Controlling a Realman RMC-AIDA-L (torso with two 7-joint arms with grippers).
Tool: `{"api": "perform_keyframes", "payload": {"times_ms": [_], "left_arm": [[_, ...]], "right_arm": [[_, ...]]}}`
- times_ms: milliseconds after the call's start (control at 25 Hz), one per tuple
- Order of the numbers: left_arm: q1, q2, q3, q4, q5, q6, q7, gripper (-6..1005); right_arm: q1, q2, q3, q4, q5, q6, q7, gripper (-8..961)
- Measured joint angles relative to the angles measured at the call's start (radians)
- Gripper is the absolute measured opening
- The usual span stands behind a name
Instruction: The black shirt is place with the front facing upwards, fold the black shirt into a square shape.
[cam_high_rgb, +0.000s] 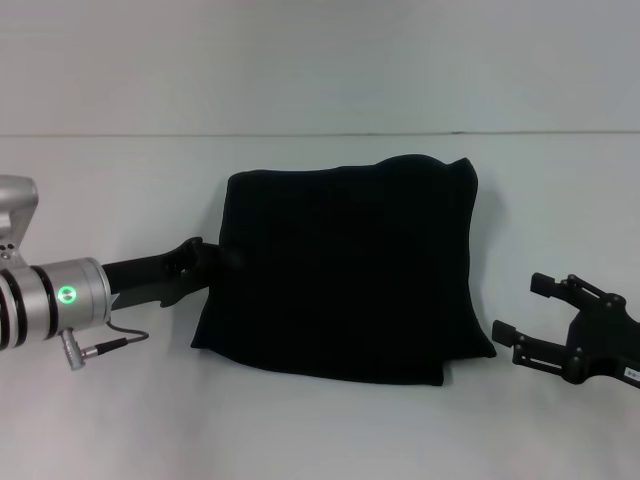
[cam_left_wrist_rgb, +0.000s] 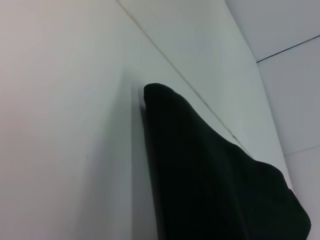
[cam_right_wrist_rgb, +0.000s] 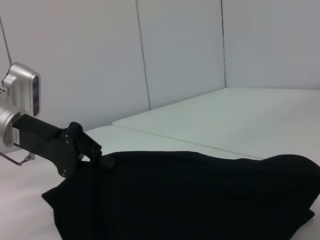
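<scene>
White table (cam_high_rgb: 320, 430): left gripper (cam_high_rgb: 205, 262) at folded black shirt (cam_high_rgb: 345, 275) edge; right gripper (cam_high_rgb: 530, 310) apart, fingers (cam_high_rgb: 548, 285) spread.

Light: I see even, soft, cool light on the table (cam_high_rgb: 320, 430), no glare | Shadows: faint, thin under the shirt (cam_high_rgb: 345, 270) | Detail: shirt reads near solid black, folds barely show | Focus: head view sharp; left wrist view soft, cloth edge (cam_left_wrist_rgb: 150, 130) clear | Right wrist view clear.
</scene>
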Motion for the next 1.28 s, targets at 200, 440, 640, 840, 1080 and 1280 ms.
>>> {"api": "perform_keyframes", "payload": {"times_ms": [200,440,640,840,1080,1280], "left_arm": [[0.006,-0.003,-0.001,0.0,0.001,0.018,-0.001,117],[0.027,-0.002,-0.005,0.008,0.001,0.063,0.088,185],[0.037,-0.002,-0.009,0.019,0.001,0.064,0.148,252],[0.056,0.005,-0.106,0.041,0.0,0.108,0.275,460],[0.103,-0.004,-0.231,0.138,-0.002,0.337,0.609,655],[0.172,-0.032,-0.229,0.177,0.008,0.454,0.96,814]], "right_arm": [[0.008,0.004,0.0,0.0,0.0,0.01,-0.001,946],[0.009,0.007,0.0,0.0,0.0,0.01,-0.007,946],[0.009,0.012,0.001,0.0,0.002,0.014,-0.01,947],[0.016,0.019,0.003,0.001,0.023,0.013,-0.021,948],[0.041,0.029,0.001,0.02,0.077,0.005,-0.066,948],[0.069,0.029,-0.016,0.04,0.075,-0.005,-0.109,947]]}}
